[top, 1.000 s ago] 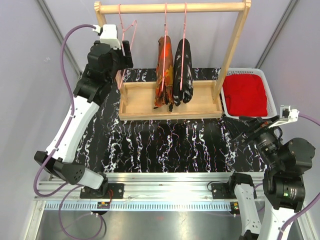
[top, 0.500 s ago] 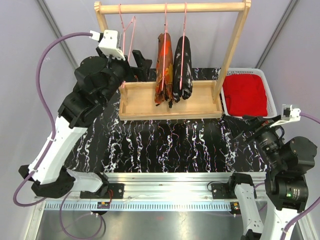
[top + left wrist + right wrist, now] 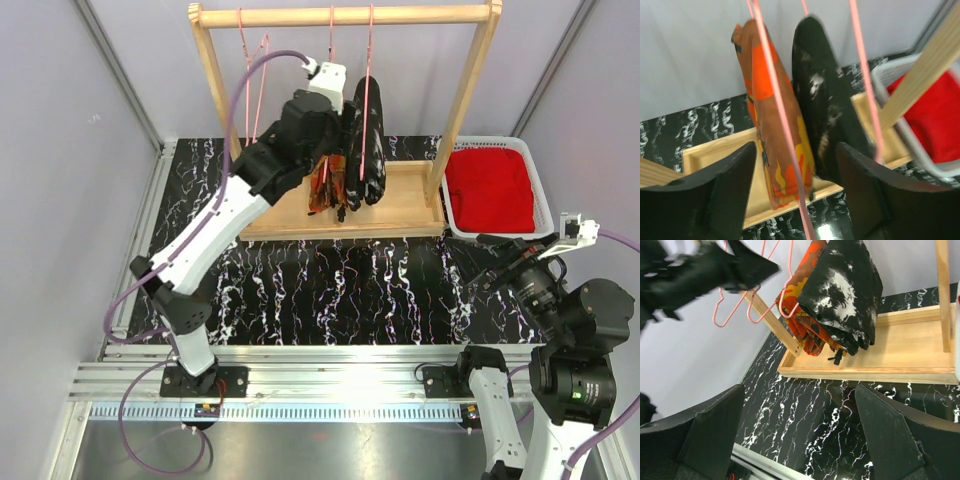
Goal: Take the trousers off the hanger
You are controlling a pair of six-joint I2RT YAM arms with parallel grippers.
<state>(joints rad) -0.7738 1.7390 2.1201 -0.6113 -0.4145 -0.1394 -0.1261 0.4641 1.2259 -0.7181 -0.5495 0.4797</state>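
Two pairs of trousers hang folded on pink hangers (image 3: 331, 40) from the wooden rail: a camouflage pair (image 3: 326, 165) and a black speckled pair (image 3: 368, 140). The red pair (image 3: 490, 185) lies in the white basket. An empty pink hanger (image 3: 255, 65) hangs at the rail's left end. My left gripper (image 3: 338, 118) is up at the camouflage pair (image 3: 771, 125). It (image 3: 795, 195) is open, with a pink hanger wire (image 3: 785, 130) running untouched through the gap. The black pair (image 3: 822, 110) hangs to the right. My right gripper (image 3: 805, 440) hovers open over the table, nothing in it.
The rack stands in a wooden tray (image 3: 400, 205) at the back of the black marble table (image 3: 340, 290). The white basket (image 3: 545, 185) sits at the back right, beside the rack's right post (image 3: 465, 100). Grey walls close in both sides.
My left arm has swung from the empty hanger at the rail's left end to the right, up to the camouflage trousers. The right arm has barely moved.
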